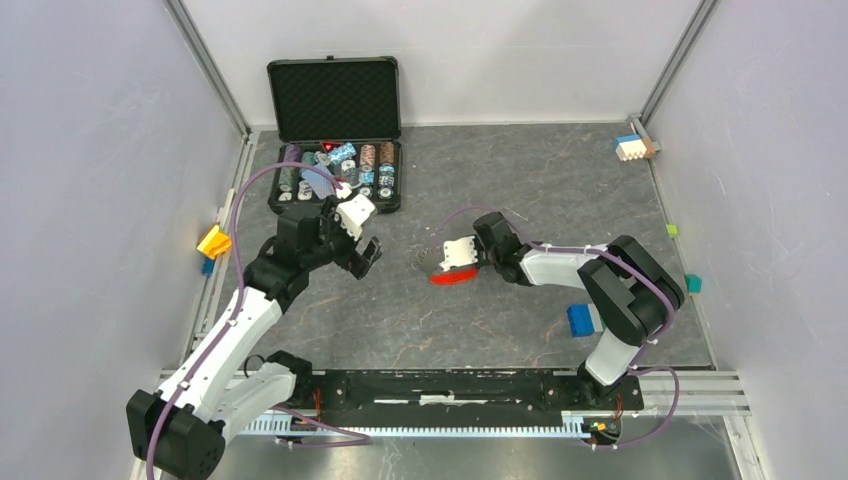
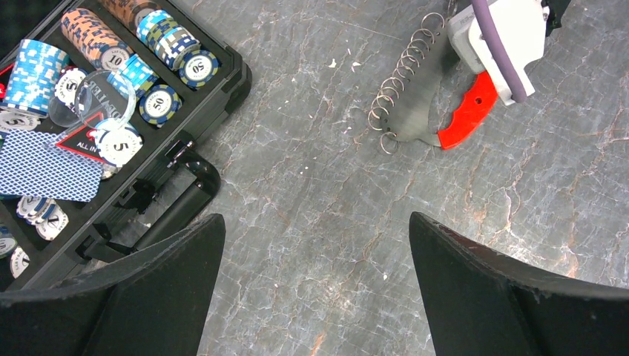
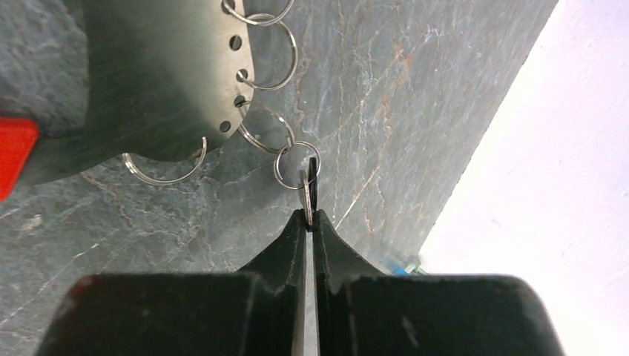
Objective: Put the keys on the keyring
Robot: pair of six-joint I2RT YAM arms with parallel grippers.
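Right gripper clamped on the key — against a keyring loop; left gripper spread wide apart — near the case.

White-black arms, seemingly purple cables

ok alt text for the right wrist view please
The right gripper, shut, pinches a small black-and-silver key edge-on at a silver split ring, one of several on a flat grey metal plate with a red handle.

Table w/ chip case, keyring
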